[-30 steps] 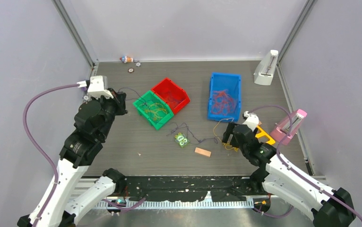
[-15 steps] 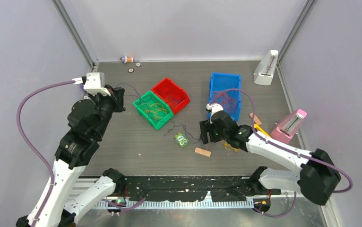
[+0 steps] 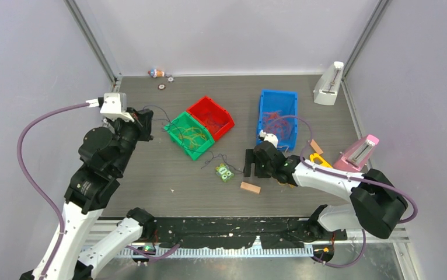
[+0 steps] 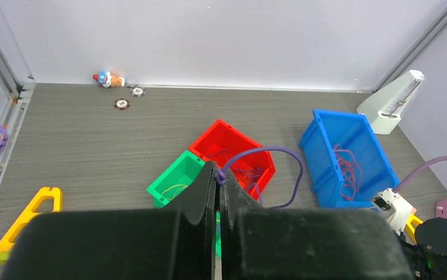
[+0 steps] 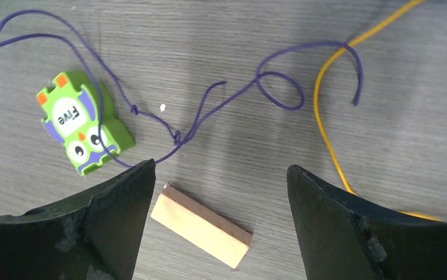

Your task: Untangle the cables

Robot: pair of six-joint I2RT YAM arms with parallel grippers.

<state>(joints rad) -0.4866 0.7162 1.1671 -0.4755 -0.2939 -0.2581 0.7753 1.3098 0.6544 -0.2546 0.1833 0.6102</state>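
A dark purple cable (image 5: 233, 99) lies in loops and a knot on the grey table, and a yellow cable (image 5: 326, 134) crosses its right end. My right gripper (image 5: 221, 169) hangs open just above them, nothing between its fingers; from above it (image 3: 250, 163) sits right of the cable tangle (image 3: 228, 158). My left gripper (image 4: 218, 175) is shut on a purple cable (image 4: 279, 153) that arcs out from its tips; from above it (image 3: 142, 119) is left of the bins. Yellow wires lie in the green bin (image 3: 179, 143), purple in the red bin (image 3: 226, 130), orange-red in the blue bin (image 3: 260, 119).
A green owl puzzle piece (image 5: 78, 125) and a wooden block (image 5: 201, 226) lie under the right gripper. A white metronome (image 3: 329, 84) and a pink one (image 3: 358, 153) stand at the right, with a yellow piece (image 3: 320, 160) nearby. A small toy (image 3: 157, 73) sits at the back wall.
The right arm has swung left from the yellow piece to above the purple cable, its jaws wider apart. The left arm has risen slightly, still shut on its cable.
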